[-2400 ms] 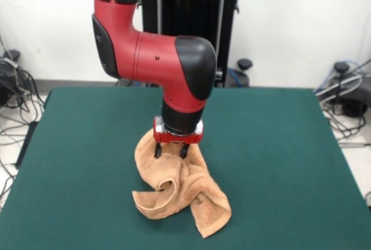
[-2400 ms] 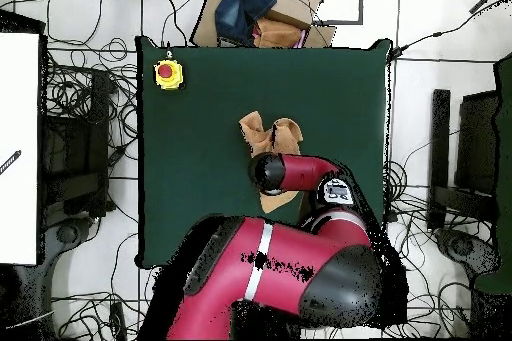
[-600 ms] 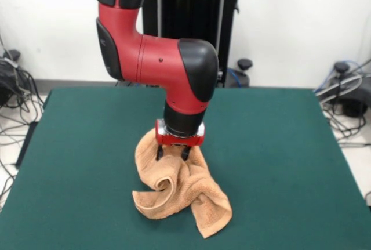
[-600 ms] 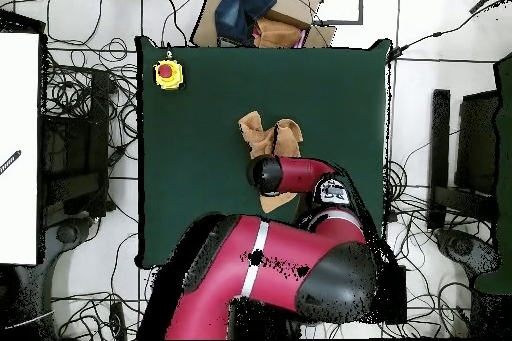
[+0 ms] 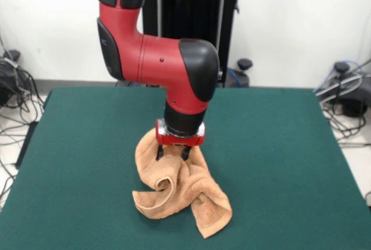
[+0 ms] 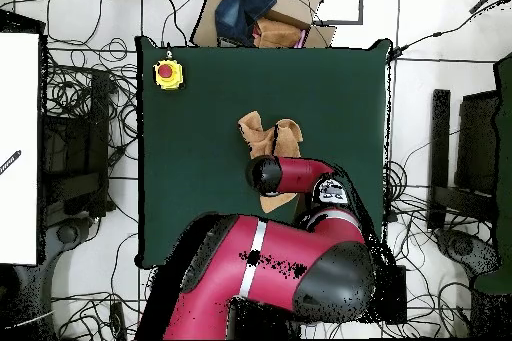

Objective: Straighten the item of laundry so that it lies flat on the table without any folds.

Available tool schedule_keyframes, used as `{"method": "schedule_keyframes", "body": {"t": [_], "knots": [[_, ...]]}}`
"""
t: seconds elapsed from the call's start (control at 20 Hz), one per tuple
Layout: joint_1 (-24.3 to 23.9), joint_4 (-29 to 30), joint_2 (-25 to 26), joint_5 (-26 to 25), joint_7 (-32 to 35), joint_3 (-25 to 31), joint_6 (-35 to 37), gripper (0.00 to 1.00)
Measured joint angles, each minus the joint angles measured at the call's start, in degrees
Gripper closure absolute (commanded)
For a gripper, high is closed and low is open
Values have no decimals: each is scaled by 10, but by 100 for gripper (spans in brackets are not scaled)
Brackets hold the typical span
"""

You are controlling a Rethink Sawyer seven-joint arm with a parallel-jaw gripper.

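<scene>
The peach-orange towel (image 5: 181,191) lies crumpled and twisted near the middle of the green table (image 5: 278,145), with a rolled fold at its front left and a flap hanging toward the front right. My gripper (image 5: 172,154) points straight down over the towel's far part, with both fingertips (image 5: 158,153) apart and touching the cloth. In the overhead view the towel (image 6: 270,135) shows beyond my wrist (image 6: 265,174), which hides its middle; a small part shows near my arm's other side (image 6: 272,202).
A yellow box with a red button (image 6: 168,74) sits on the table's corner (image 6: 150,52). A cardboard box with blue cloth (image 6: 258,9) stands beyond the table's edge. Cables lie on the floor all round.
My arm has shifted a little sideways and the gripper has sunk slightly onto the towel. The towel's shape is almost the same.
</scene>
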Motion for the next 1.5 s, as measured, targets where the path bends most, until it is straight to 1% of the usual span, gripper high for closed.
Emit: {"method": "schedule_keyframes", "body": {"t": [1.15, 1.5], "knots": [[0, 1, -1, 0, 0, 0, 0, 0], [4, 16, -17, 0, 0, 0, 1, 0]]}}
